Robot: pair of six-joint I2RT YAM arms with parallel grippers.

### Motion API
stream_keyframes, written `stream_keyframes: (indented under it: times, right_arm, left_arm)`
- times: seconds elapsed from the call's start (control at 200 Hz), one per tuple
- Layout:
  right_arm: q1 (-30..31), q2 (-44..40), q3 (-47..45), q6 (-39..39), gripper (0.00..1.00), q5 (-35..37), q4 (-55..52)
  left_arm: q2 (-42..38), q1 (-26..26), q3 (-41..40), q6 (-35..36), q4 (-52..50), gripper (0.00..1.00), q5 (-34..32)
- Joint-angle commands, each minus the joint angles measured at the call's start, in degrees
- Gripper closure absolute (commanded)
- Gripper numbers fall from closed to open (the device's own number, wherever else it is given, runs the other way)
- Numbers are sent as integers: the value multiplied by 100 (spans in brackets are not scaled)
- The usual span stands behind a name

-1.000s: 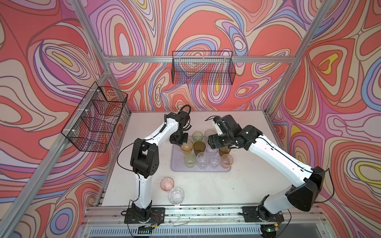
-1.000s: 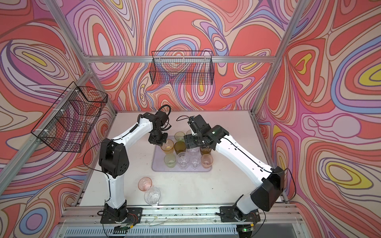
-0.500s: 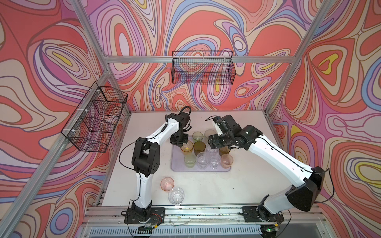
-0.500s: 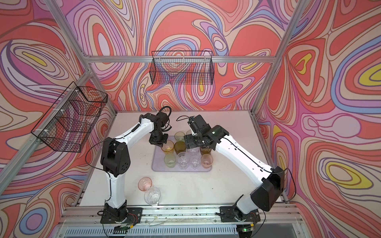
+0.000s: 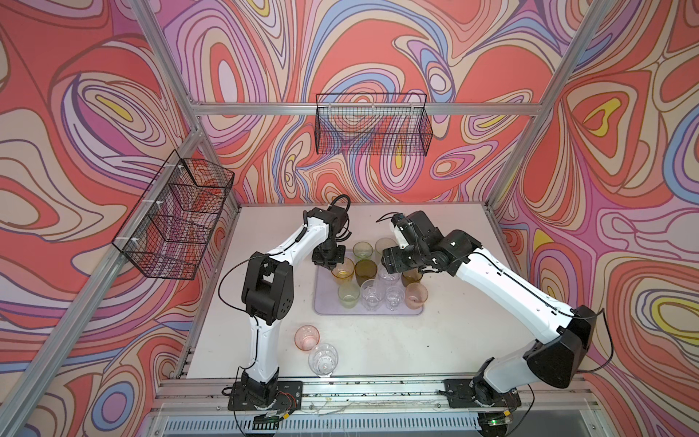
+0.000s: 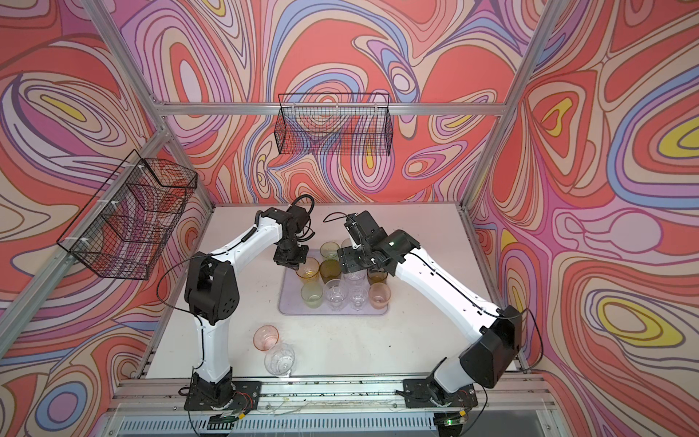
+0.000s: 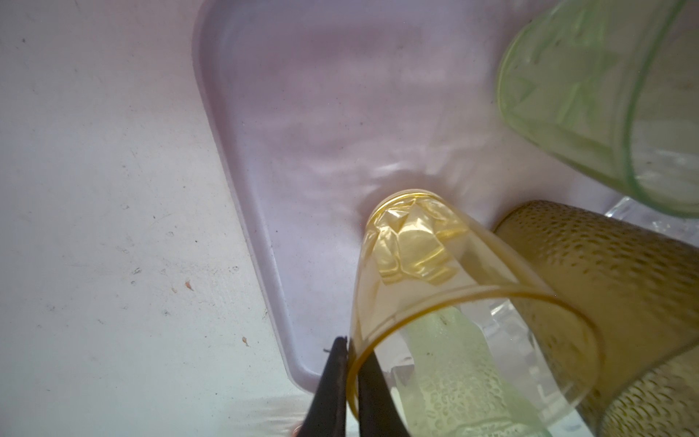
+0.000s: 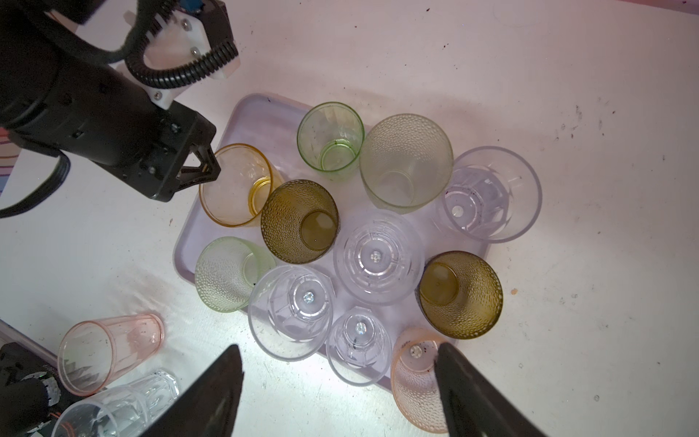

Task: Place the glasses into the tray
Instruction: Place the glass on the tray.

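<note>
The pale lavender tray (image 5: 324, 300) (image 6: 290, 304) (image 8: 261, 113) lies mid-table and holds several upright glasses: clear, green, olive, amber and pink. My left gripper (image 5: 331, 261) (image 6: 290, 261) (image 7: 351, 352) is shut on the rim of the amber glass (image 5: 343, 269) (image 7: 416, 265) (image 8: 234, 185), which stands in the tray's far left corner beside an olive glass (image 5: 365, 268). One finger is inside the rim and one outside. My right gripper (image 5: 393, 261) (image 8: 337, 348) hangs open above the tray, holding nothing. A pink glass (image 5: 307, 338) (image 8: 106, 352) and a clear glass (image 5: 322, 359) (image 8: 113, 405) stand on the table near the front edge.
Black wire baskets hang on the back wall (image 5: 372, 125) and on the left wall (image 5: 177, 219). An aluminium rail (image 5: 378, 386) with both arm bases runs along the table's front. The left arm's elbow (image 5: 268, 287) stands left of the tray.
The left arm's elbow has crept slightly right, while its gripper and the amber glass stay at the tray's far left corner. The right arm has not moved.
</note>
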Motion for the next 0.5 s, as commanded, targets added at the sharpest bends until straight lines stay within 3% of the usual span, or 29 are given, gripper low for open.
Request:
stream_keyframes:
  times: [0.0,0.496]
  right_arm:
    - [-31,-103,-11,-34,17,22,-24]
    - [-31,-142,-7,-38,17,27,-38]
  left_arm:
    - [134,30,-6,-32,-87,86,14]
    - [-82,31,146,-38,-234,72,-34]
